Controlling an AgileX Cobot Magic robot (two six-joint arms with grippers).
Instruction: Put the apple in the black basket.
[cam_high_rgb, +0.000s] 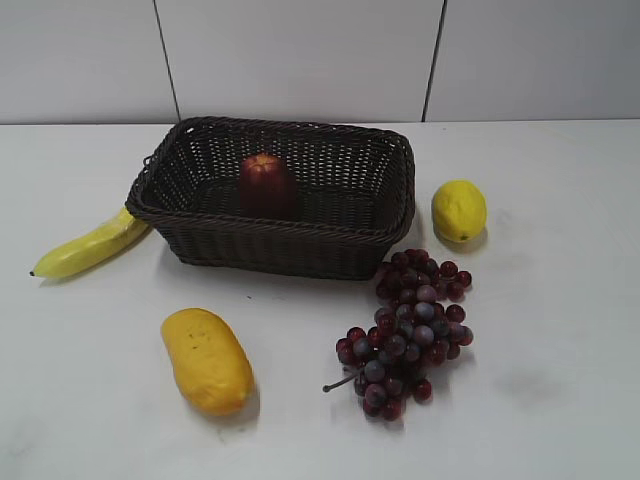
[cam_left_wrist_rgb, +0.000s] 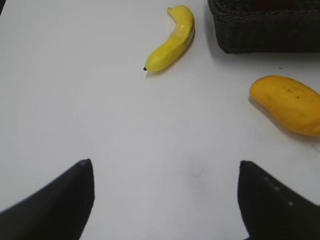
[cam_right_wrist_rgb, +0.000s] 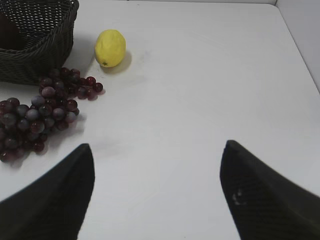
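Glossy dark maroon-red apple (cam_high_rgb: 267, 183) sits upright inside the big dark woven wicker basket (cam_high_rgb: 290, 243), near the middle of the floor, dimpled top up; by how things lie, the task looks done; nothing left to place.

Left gripper (cam_left_wrist_rgb: 165, 200): jaws spread wide, nothing between them, hovering over bare white table (cam_left_wrist_rgb: 100, 125); curved yellow banana (cam_left_wrist_rgb: 172, 40) and orange-yellow oblong mango-like fruit (cam_left_wrist_rgb: 287, 102) ahead of it, basket corner at top right of that view. Right gripper (cam_right_wrist_rgb: 157, 192): likewise parted and empty over bare table; yellow lemon (cam_right_wrist_rgb: 110, 47) and bunch of dark red grapes (cam_right_wrist_rgb: 40, 112) ahead-left; lemon just beside the basket's right end, grapes in front of its near right corner. Neither arm shows in the exterior view, so both are well back from the basket.

Handling, judged only: apple reads rigid, smooth and waxy, so slippery under hard pads; slightly conical, tapering downward, so a pinch low on the body would tend to squirt it out; best hold would be across the widest band just under the shoulder, jaws level, from above. Moderate weight; not fragile short of a drop. Basket's flared walls leave room for a top-down reach; a side approach would hit the braided rim.

Risk if re-grasp needed: apple could roll on the woven floor when nudged.
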